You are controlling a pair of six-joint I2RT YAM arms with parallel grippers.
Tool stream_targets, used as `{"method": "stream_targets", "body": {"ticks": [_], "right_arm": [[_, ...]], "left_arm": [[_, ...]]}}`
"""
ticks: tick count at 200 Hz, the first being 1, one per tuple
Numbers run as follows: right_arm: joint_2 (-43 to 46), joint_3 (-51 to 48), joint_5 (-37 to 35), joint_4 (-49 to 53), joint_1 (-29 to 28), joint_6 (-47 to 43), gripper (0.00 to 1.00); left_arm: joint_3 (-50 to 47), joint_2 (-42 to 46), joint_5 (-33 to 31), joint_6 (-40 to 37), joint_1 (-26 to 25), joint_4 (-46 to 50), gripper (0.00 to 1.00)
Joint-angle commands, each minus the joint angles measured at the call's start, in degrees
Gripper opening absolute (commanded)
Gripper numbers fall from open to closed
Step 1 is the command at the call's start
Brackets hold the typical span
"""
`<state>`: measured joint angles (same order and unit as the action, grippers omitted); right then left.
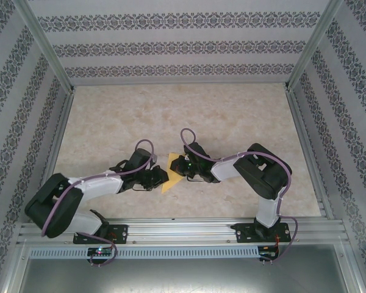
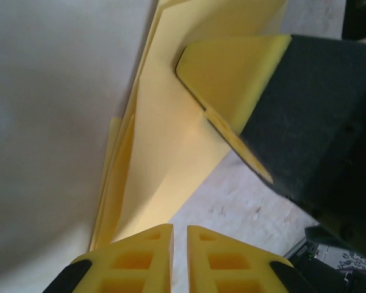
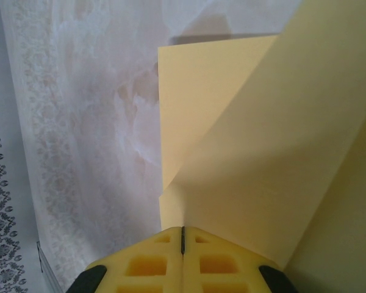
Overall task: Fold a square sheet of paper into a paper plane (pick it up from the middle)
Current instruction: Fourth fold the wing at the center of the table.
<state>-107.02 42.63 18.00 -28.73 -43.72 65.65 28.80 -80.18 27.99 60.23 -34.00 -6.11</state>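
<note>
The yellow-orange sheet of paper (image 1: 170,175), partly folded with several layers, is held up between the two grippers at the table's near middle. My right gripper (image 1: 179,168) is shut on it; in the right wrist view the paper (image 3: 262,152) fans out from the closed fingertips of the right gripper (image 3: 183,235). In the left wrist view the paper (image 2: 165,152) rises to the left of my left gripper (image 2: 180,235), whose jaws stand a narrow gap apart with bare table showing between them. The right gripper's fingers (image 2: 232,67) pinch the sheet at the upper right.
The beige marbled tabletop (image 1: 232,116) stretches behind the arms. Patterned walls (image 1: 171,49) and metal frame posts (image 1: 46,49) enclose it. An aluminium rail (image 1: 183,229) with both arm bases runs along the near edge.
</note>
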Motion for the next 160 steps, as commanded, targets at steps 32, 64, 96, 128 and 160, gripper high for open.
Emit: {"method": "stream_targets", "body": {"ticks": [32, 64, 96, 128, 160], "right_arm": [[-0.1, -0.5, -1.6, 7.6, 0.9, -3.4, 0.08], [4.0, 1.7, 1.4, 9.6, 2.7, -8.2, 0.09], [6.7, 4.1, 5.0, 11.9, 2.3, -11.6, 0.07], [4.6, 5.4, 5.1, 12.0, -0.3, -11.2, 0.05], [0.5, 5.9, 2.6, 11.8, -1.2, -9.8, 0.04]], "left_arm": [[1.7, -7.1, -4.1, -0.5, 0.6, 4.8, 0.11], [0.0, -8.2, -7.1, 0.2, 0.6, 9.8, 0.08], [0.0, -8.7, -6.4, -0.3, 0.6, 9.6, 0.07], [1.3, -9.5, -6.2, -1.6, 0.5, 10.8, 0.05], [1.7, -9.6, -6.3, -1.8, 0.6, 11.4, 0.05]]}}
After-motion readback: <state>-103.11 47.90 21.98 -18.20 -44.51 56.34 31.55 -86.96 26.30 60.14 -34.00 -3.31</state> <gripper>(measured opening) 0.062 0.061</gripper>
